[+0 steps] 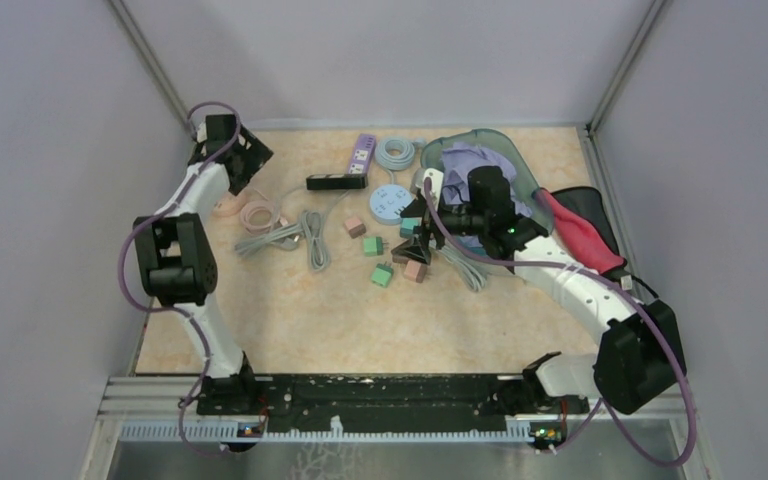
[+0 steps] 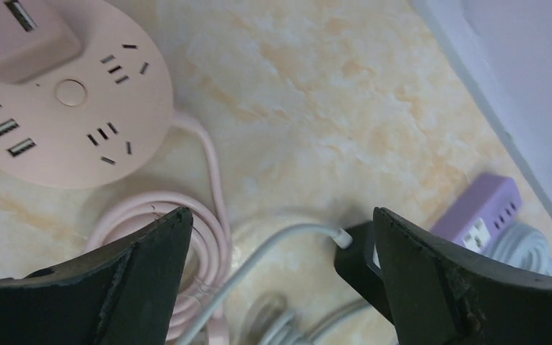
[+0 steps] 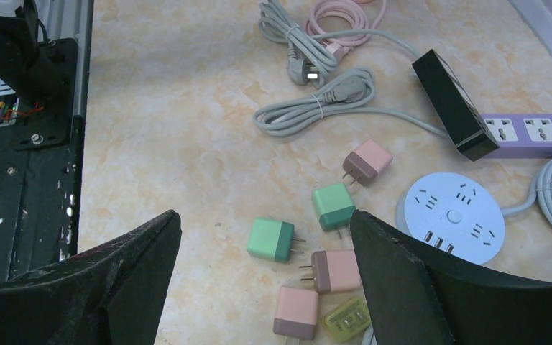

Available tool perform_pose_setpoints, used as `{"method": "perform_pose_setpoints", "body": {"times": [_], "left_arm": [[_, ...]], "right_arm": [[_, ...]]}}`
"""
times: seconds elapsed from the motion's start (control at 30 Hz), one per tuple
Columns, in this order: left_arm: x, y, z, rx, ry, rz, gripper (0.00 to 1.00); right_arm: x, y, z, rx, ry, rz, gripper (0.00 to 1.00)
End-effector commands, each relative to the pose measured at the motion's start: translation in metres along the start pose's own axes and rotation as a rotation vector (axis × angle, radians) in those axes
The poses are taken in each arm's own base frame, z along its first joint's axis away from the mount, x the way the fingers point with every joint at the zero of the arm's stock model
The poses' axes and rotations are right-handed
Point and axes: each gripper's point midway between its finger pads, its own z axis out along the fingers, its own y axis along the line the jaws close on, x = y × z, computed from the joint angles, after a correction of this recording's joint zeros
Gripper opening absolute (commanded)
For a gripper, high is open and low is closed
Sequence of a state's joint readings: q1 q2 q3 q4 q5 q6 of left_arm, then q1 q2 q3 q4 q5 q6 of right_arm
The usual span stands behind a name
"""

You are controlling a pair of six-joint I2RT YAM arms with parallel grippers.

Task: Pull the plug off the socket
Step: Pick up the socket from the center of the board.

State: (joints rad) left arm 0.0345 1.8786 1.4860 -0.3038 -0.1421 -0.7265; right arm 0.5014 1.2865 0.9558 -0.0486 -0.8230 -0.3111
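Worktop (image 1: pixel 290 320): carries the round pink socket (image 2: pixel 65 136) at its far left.
Left arm (image 1: pixel 175 260): nearer the socket, elbow folded, wrist tipped down just beside it.
Right arm (image 1: pixel 570 285): well apart from the socket.
Plug (image 2: pixel 14 32): a pink block, apparently seated upright on the socket, so the pull is likely straight up.
Left claw (image 2: pixel 282 215): released, empty, beside the socket over its cord (image 2: pixel 208 237), with the plug across the socket from it.
Right claw (image 3: pixel 262 215): released, empty.

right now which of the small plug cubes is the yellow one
The yellow plug cube lies at the bottom of the right wrist view, beside a pink cube; the others are pink or green.
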Motion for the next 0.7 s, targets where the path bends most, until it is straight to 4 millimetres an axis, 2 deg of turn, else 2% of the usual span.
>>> {"method": "perform_pose_setpoints", "body": {"times": [0.0, 0.17, 0.27, 0.33, 0.4, 0.43, 0.47, 0.5, 0.57, 0.67], "left_arm": [[0.002, 0.047, 0.014, -0.233, 0.046, 0.022, 1.00], [-0.013, 0.072, 0.020, -0.342, -0.011, 0.081, 1.00], [-0.021, 0.074, 0.020, -0.340, -0.030, 0.155, 1.00], [-0.022, 0.062, 0.022, -0.252, -0.008, 0.280, 0.99], [-0.010, 0.035, 0.021, -0.015, 0.062, 0.535, 1.00], [-0.005, 0.031, 0.015, 0.056, 0.070, 0.639, 1.00], [-0.003, 0.033, 0.010, 0.093, 0.044, 0.714, 1.00], [-0.013, 0.030, 0.007, 0.116, -0.035, 0.774, 1.00], [-0.021, 0.041, 0.001, 0.108, -0.092, 0.832, 1.00], [-0.013, 0.040, 0.004, 0.206, -0.039, 0.818, 1.00]], "right_arm": [[-0.024, 0.002, -0.008, -0.002, -0.068, -0.071, 0.87], [-0.024, 0.002, -0.008, 0.000, -0.067, -0.074, 0.87], [-0.024, 0.002, -0.008, -0.001, -0.067, -0.075, 0.87], [-0.023, 0.002, -0.007, -0.003, -0.065, -0.072, 0.87], [-0.024, 0.002, -0.007, -0.005, -0.066, -0.072, 0.87], [-0.024, 0.002, -0.007, -0.005, -0.066, -0.071, 0.87], [-0.024, 0.002, -0.008, -0.005, -0.067, -0.072, 0.87], [-0.024, 0.003, -0.008, -0.005, -0.067, -0.071, 0.87], [-0.024, 0.003, -0.008, -0.006, -0.068, -0.071, 0.87], [-0.026, 0.004, -0.008, -0.010, -0.071, -0.074, 0.87]]}}
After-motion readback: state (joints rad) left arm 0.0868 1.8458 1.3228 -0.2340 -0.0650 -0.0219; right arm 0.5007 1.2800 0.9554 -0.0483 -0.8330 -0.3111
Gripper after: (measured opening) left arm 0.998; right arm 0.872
